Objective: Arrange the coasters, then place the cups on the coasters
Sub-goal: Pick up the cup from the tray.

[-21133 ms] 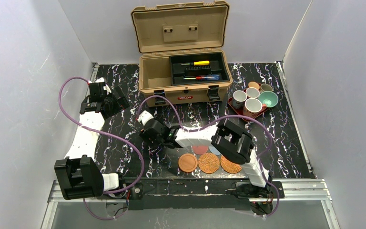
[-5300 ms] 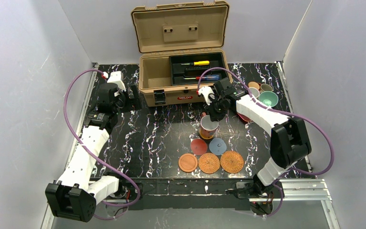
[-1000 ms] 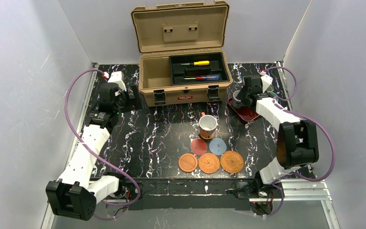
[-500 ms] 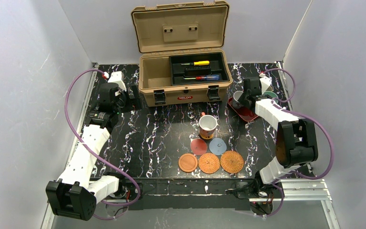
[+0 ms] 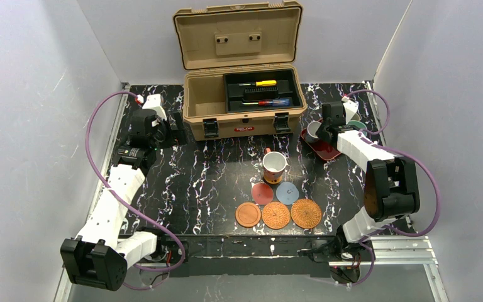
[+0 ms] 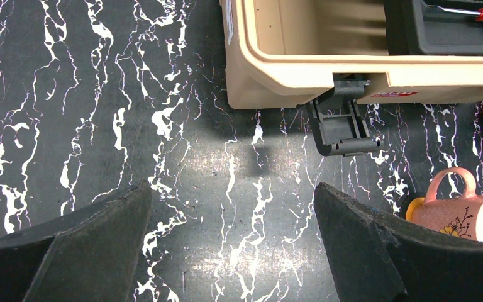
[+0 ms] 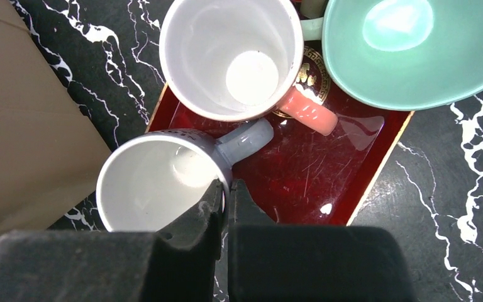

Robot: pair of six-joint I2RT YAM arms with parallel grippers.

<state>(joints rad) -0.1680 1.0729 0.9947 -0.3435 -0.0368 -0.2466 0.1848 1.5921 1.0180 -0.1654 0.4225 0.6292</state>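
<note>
Cup-placing step: right gripper (image 7: 224, 195) pinched shut on the rim of the grey cup (image 7: 151, 185), which stands on the red tray (image 7: 327, 182) at far right; left gripper (image 6: 231, 192) wide open and empty; next move likely the right gripper opening to let go of the cup on the tray.

Bright even overhead light, soft shadows, sharp focus, glare on red tray (image 7: 314, 182)

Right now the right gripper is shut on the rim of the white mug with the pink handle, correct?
No: the right gripper is shut on the rim of the grey cup with the grey handle, as the right wrist view shows.
</note>
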